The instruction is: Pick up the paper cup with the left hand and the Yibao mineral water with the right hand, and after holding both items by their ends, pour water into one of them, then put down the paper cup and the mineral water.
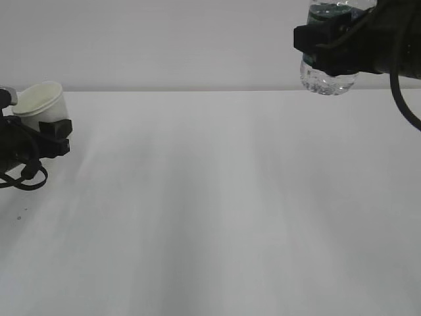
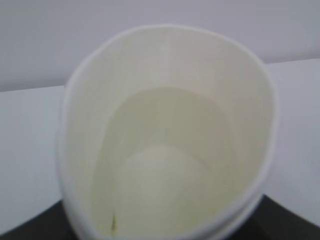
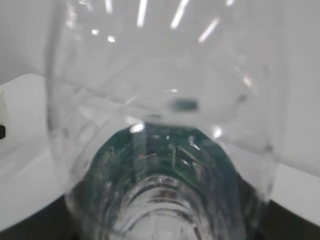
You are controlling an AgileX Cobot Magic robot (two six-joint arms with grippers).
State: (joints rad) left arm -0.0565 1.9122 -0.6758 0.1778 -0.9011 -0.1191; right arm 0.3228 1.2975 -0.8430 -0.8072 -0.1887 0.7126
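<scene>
The cream-white paper cup [image 1: 39, 102] is at the far left, tilted so that its mouth shows. My left gripper [image 1: 54, 128] is shut on its lower part. In the left wrist view the paper cup [image 2: 170, 135] fills the frame, and I look straight into its pale inside. The Yibao mineral water [image 1: 327, 76] hangs high at the top right. Its rounded base points down with water in it, and its green label is above. My right gripper [image 1: 329, 43] is shut round its middle. In the right wrist view the Yibao mineral water [image 3: 165, 165] is between the fingers.
The white table [image 1: 217, 210] spreads between the two arms, with a pale wall behind it. A black cable [image 1: 29, 178] loops under the left arm, and another cable [image 1: 404, 102] hangs from the right arm.
</scene>
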